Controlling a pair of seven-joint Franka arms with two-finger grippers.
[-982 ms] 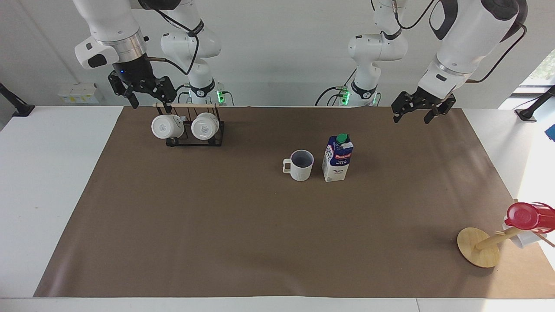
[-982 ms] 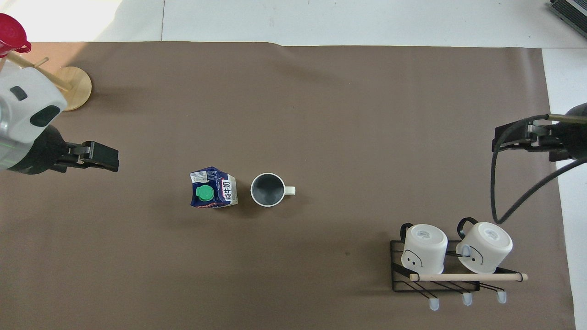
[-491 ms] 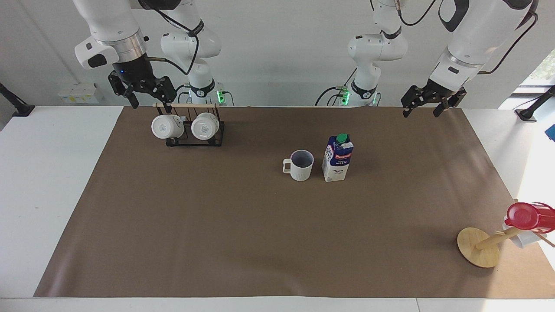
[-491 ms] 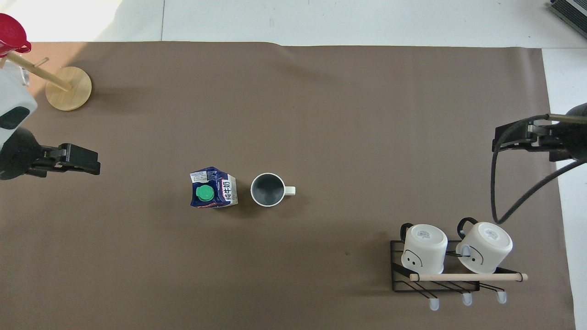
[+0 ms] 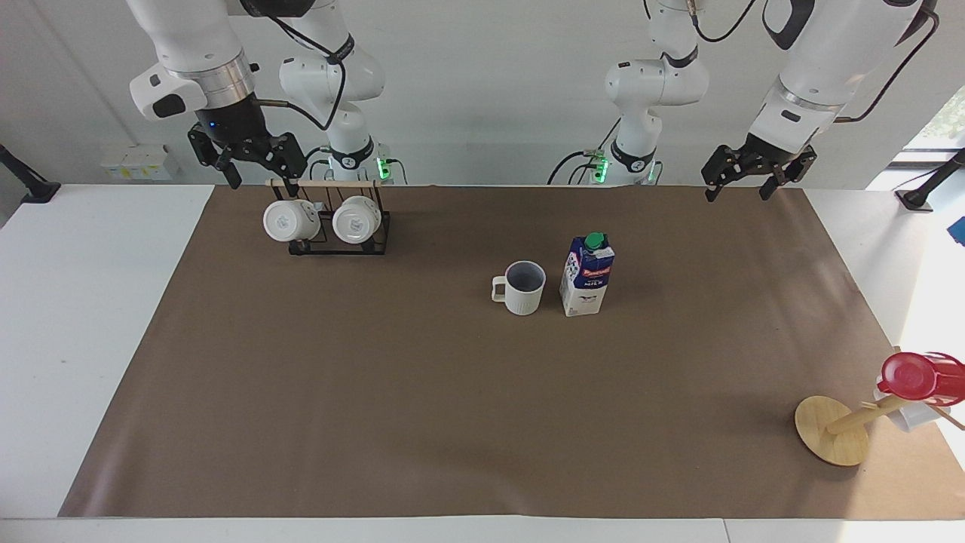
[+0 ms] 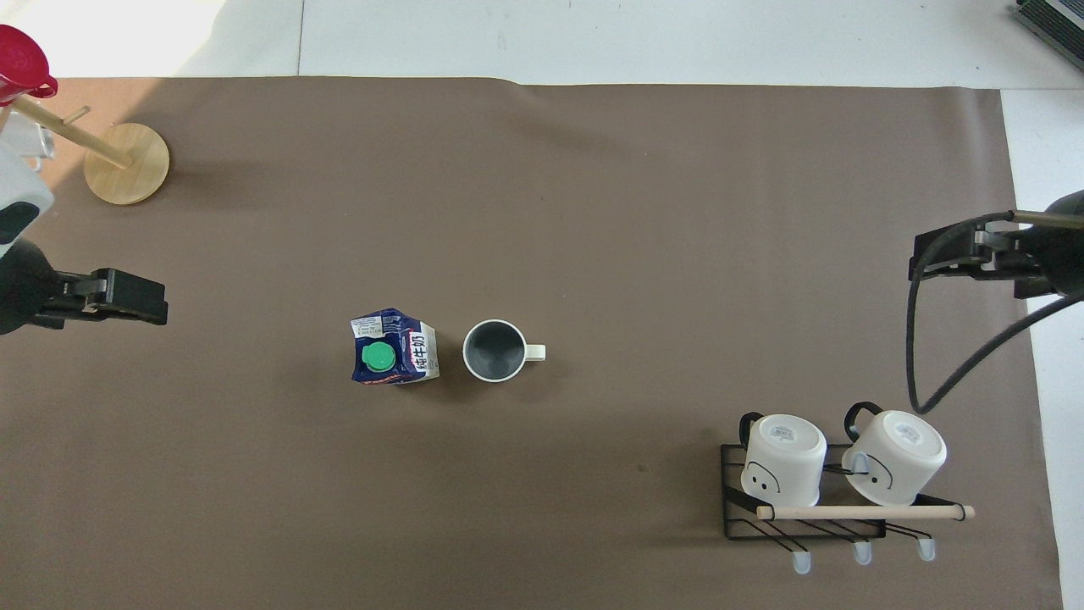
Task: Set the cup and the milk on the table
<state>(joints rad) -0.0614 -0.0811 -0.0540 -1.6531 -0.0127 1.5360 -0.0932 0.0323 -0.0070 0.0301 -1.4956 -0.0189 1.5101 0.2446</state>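
The left gripper (image 5: 746,184) hung in the air over the brown sheet's edge at the left arm's end of the table (image 5: 90,302), its fingers spread wide and holding nothing. The right gripper (image 5: 252,162) was raised well clear of the wooden rail of the black wire mug rack (image 5: 339,230), fingers likewise spread apart and empty.

The ribbed cream cup (image 5: 523,287) stood upright on the brown sheet near the middle of the table, its handle turned toward the right arm's end. The milk carton (image 5: 586,274) stood upright just beside it, toward the left arm's end, a narrow gap between them.

The facing view showed both grippers whole, with the carton's printed face and green cap (image 5: 595,240). The overhead view showed the left gripper with part of its arm at the frame's edge and only part of the right gripper (image 6: 974,254), but it looked straight down into the cup's grey-blue inside (image 6: 494,350). It also showed the printed faces on the two white mugs (image 6: 783,457) hanging on the rack. A red cup (image 5: 916,375) sat tipped on a wooden peg stand (image 5: 829,434) at the left arm's end, farther from the robots than the carton.
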